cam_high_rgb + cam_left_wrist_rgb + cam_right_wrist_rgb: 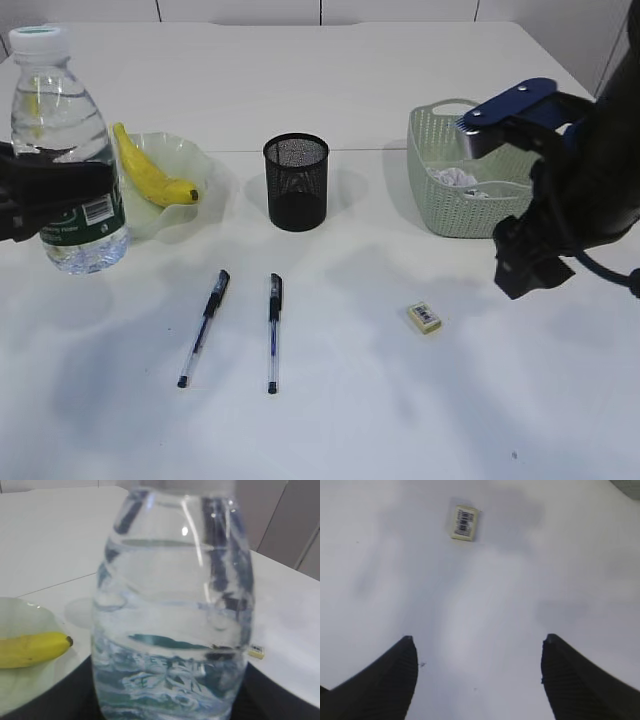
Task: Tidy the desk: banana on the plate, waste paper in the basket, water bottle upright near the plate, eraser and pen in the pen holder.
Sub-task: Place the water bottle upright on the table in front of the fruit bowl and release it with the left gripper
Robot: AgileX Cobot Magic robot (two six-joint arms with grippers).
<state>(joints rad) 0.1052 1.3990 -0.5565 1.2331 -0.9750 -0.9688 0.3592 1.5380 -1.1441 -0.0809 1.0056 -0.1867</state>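
Your exterior view looks down at a slant from the front edge of the white table [330, 420], facing the far wall and taking in the whole desk. Your left wrist view sits level and very close to the water bottle [172, 610], which fills the frame; the banana [30, 650] shows at its left edge. Your right wrist view faces down at the tabletop from above, near enough to read the eraser [464, 522]. That eraser [425, 317] is common to all three views.

Bare table all around eraser [424, 317]; two pens [238, 329] lying apart, pen holder [296, 182] standing clear behind them
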